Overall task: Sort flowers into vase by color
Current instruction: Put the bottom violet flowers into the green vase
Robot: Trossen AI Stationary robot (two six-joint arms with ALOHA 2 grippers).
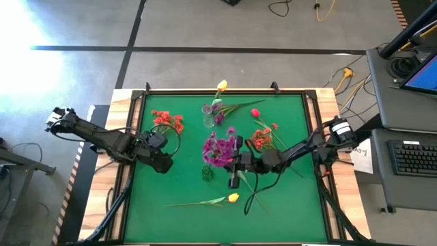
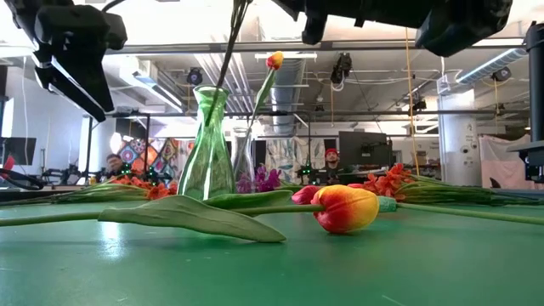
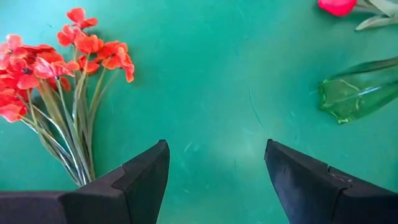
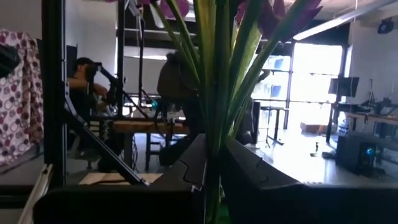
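My right gripper [image 1: 232,162] hangs over the mat's middle, shut on a purple spray [image 1: 218,150] whose blooms stand up. In the low view its thin stems [image 2: 229,47] slant down to the mouth of a green glass vase [image 2: 206,144]. Behind that stands the clear vase [image 2: 244,157] with a yellow tulip [image 2: 274,61] upright in it. My left gripper [image 3: 217,180] hovers open above the mat, between an orange-red spray [image 3: 62,56] lying flat and the green vase [image 3: 357,93]. My right gripper pinches the purple spray's bunched green stems [image 4: 214,134] between its two fingers [image 4: 189,171], below the blooms. The fingers lie across the stems, coming from the table's right side. The spray stands nearly upright and off the mat; its lower ends are at the green vase's mouth [image 2: 218,88].
A yellow-red tulip [image 2: 344,208] lies on the mat near the front edge, with a long leaf [image 2: 195,217] beside it. A pink-red tulip [image 1: 255,113] and another orange-red spray [image 1: 259,140] lie at the right. People sit at desks beyond the table.
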